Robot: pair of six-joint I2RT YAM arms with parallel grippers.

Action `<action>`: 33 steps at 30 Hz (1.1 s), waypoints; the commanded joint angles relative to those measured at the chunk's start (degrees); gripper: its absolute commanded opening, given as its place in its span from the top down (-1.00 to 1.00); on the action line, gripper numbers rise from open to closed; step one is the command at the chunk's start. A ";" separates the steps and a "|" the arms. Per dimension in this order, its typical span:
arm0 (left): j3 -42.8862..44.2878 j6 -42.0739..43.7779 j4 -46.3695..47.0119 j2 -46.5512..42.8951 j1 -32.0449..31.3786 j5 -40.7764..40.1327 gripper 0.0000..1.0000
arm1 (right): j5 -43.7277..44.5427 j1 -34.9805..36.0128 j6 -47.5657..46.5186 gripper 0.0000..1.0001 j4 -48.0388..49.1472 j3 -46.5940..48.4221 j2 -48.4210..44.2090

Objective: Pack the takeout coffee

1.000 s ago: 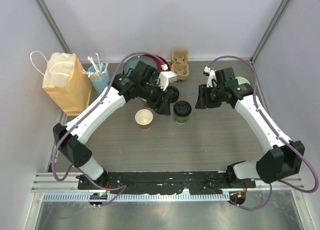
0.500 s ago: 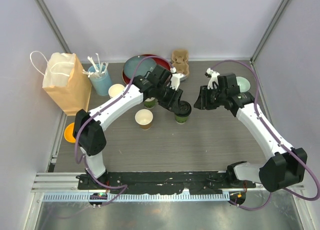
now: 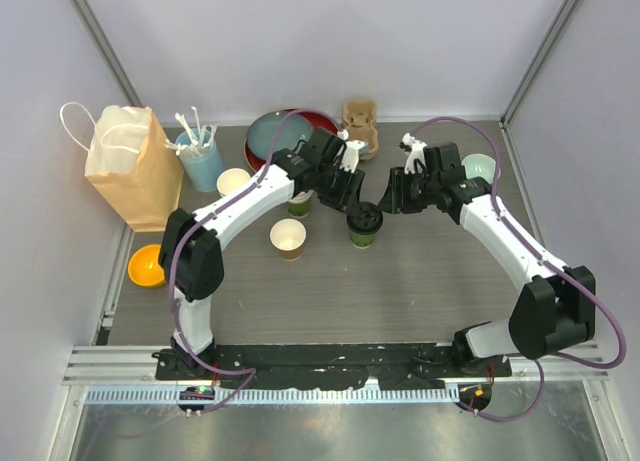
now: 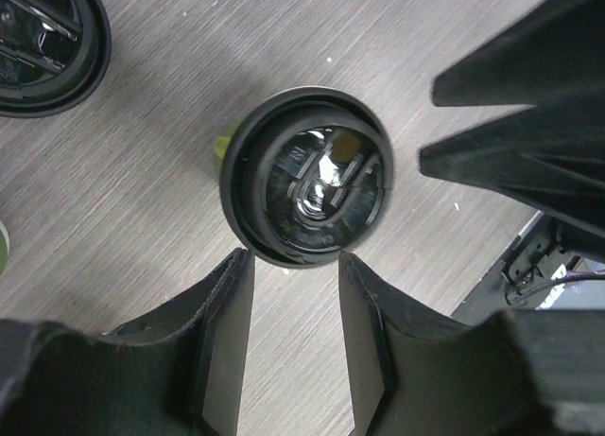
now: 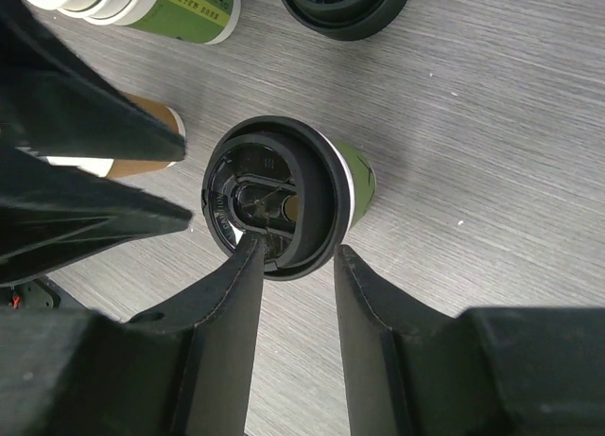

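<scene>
Looks like the lidding step. The green cup (image 3: 364,231) sits mid-desk with its black lid (image 4: 307,176) on, maybe not fully seated. The left hand (image 4: 295,258) and right hand (image 5: 298,247) both hover half-open at the rim, gripping nothing. Next up is probably an even press down without tipping it.

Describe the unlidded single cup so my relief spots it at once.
From the paper bag at far left, go right to the middle. The brown-sided cup stands just left of the lidded green cup. It alone has brown sides, with an open top and cream inside.
</scene>
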 commanded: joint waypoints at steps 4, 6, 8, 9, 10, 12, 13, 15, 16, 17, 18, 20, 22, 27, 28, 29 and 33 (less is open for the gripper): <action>3.00 -1.93 2.30 2.48 0.30 0.90 0.12 | -0.63 1.11 -0.53 0.17 3.99 2.00 2.29; 2.82 -2.11 2.30 2.74 0.39 0.55 0.13 | -0.54 1.54 -0.70 0.18 4.25 2.00 2.73; 2.56 -2.28 2.30 2.83 0.48 0.81 0.13 | -0.02 1.81 -0.70 0.18 4.51 1.82 3.44; 2.47 -2.46 2.30 2.83 0.48 0.99 0.14 | -0.01 1.90 -0.61 0.19 4.51 1.74 3.70; 2.47 -2.37 2.22 3.00 0.48 1.25 0.13 | -0.01 1.99 -0.61 0.20 4.60 1.56 3.97; 2.29 -2.63 2.57 3.09 0.56 1.60 0.14 | -0.45 2.07 -0.61 0.23 5.21 1.38 4.32; 2.21 -2.64 2.65 3.35 0.57 1.69 0.14 | -0.54 2.16 -0.61 0.27 5.39 1.38 4.49; 2.03 -2.81 2.74 3.62 0.57 1.96 0.14 | -0.63 2.25 -0.70 0.31 5.48 1.47 4.93; 2.03 -2.90 2.66 4.05 0.57 2.13 0.14 | -0.80 2.25 -0.61 0.34 5.48 1.47 5.28; 2.03 -2.99 2.66 4.23 0.57 2.22 0.16 | -0.89 2.25 -0.61 0.35 5.57 1.38 5.37; 2.03 -3.08 2.66 4.41 0.65 2.22 0.16 | -0.98 2.25 -0.70 0.35 5.48 1.30 5.81; 2.03 -3.08 2.57 4.85 0.74 2.49 0.17 | -1.16 2.25 -0.61 0.39 5.48 0.86 6.25; 1.94 -3.25 2.74 5.02 0.83 2.66 0.17 | -1.24 2.25 -0.61 0.43 5.57 0.24 6.78; 0.45 -3.95 2.92 5.20 1.01 3.89 0.22 | -0.81 2.16 -0.61 0.51 5.57 -2.82 6.78; -0.51 -4.30 3.18 5.03 1.01 4.24 0.22 | -0.46 2.16 -0.61 0.52 5.57 -3.44 6.61; -1.04 -4.48 3.44 4.68 1.01 5.20 0.23 | 0.16 2.16 -0.61 0.53 5.74 -4.15 5.91; -3.59 -5.10 4.85 3.71 1.01 7.05 0.23 | -0.53 2.25 0.35 0.54 8.02 -8.88 4.58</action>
